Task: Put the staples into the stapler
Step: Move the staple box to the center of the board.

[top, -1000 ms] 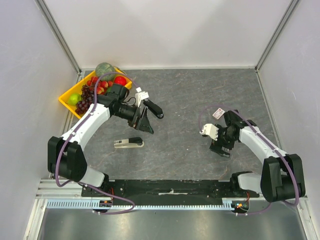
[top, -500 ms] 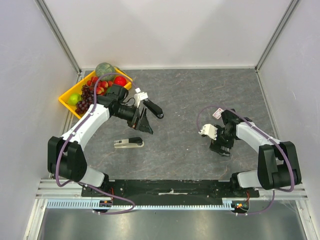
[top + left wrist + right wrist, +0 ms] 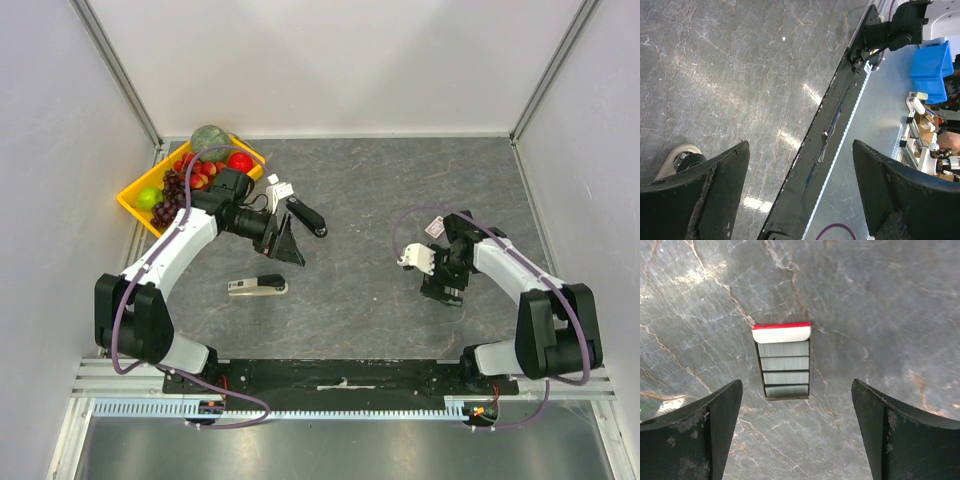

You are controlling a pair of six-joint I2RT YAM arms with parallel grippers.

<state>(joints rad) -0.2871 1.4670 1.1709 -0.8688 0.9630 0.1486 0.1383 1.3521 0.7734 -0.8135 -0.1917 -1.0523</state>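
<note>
The staples lie as grey strips in a small open tray that slides out of a white-and-red box, flat on the table. My right gripper is open and empty, with the tray just ahead between its fingers and not touched. In the top view the box shows just behind my right gripper. A beige-and-black stapler lies closed at centre left. My left gripper is open and empty above and to the right of it. The left wrist view shows only one end of the stapler.
A black tool lies just behind my left gripper. A yellow tray of fruit stands at the far left corner. Grey walls enclose the table on three sides. The black base rail runs along the front edge.
My right gripper has shifted slightly towards the back of the table, closer to the box. The left arm and the stapler have not moved.
</note>
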